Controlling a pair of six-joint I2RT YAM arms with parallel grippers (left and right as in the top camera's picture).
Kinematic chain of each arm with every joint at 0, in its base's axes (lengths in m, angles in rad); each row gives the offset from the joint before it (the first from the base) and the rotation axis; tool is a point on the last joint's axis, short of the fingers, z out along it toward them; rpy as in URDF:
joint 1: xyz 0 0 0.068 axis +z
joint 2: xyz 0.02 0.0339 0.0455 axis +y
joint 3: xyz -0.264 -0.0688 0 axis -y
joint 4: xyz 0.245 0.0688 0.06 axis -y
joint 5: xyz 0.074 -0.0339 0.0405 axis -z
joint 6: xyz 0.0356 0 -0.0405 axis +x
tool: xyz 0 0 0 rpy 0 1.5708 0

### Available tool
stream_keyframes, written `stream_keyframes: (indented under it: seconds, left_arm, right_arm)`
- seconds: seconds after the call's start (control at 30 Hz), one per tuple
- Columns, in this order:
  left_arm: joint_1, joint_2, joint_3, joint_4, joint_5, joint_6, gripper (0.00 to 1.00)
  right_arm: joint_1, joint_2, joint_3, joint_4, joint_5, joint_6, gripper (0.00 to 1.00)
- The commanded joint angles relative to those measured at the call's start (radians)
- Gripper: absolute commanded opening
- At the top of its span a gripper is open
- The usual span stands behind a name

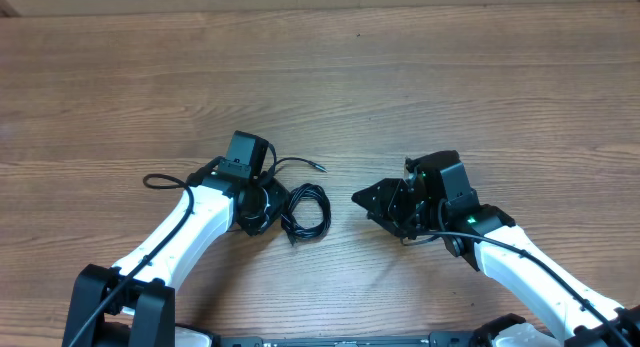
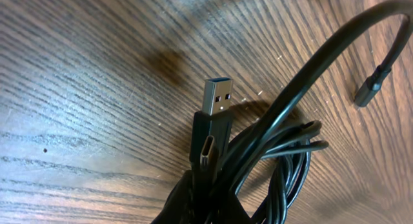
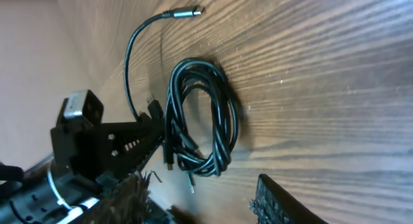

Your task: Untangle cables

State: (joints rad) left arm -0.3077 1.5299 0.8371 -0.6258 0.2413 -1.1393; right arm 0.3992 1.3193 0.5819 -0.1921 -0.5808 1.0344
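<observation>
The left gripper was pinched shut on the cables, holding the bunch at its left edge; in the left wrist view the black cords came up right out of the closed tips, and a flat silver plug stuck up from the bunch, with a second, smaller plug opening just below it on the same black stem; one cord curved away up and to the right and ended in a small plug that lay on the wood, apart from the bunch; the rest of the cables lay in a loose oval ring of many loops, flat on the table, just to the right of the left gripper; in the right wrist view the loops crossed over each other near the bottom of the ring; the right gripper had its jaws apart with nothing between them, and its two fingers showed at the bottom of its own view with bare wood in the gap; it pointed at the ring from the right side, near it but not touching; the white left arm reached in from the bottom left corner, and the white right arm from the bottom right; the table was brown wood with long stripes.
</observation>
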Motion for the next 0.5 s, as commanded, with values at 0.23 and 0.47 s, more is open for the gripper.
stream_keyframes:
  seconds: [0.23,0.47]
  left_arm:
    - [0.000,-0.021,-0.002,0.005,-0.016,0.141,0.04]
    - [0.000,-0.021,-0.002,0.090,0.064,0.346,0.04]
  right_arm:
    - [-0.142,-0.010,0.015,-0.059,-0.024,-0.143,0.33]
    - [-0.186,-0.010,0.015,-0.115,-0.106,-0.272,0.40]
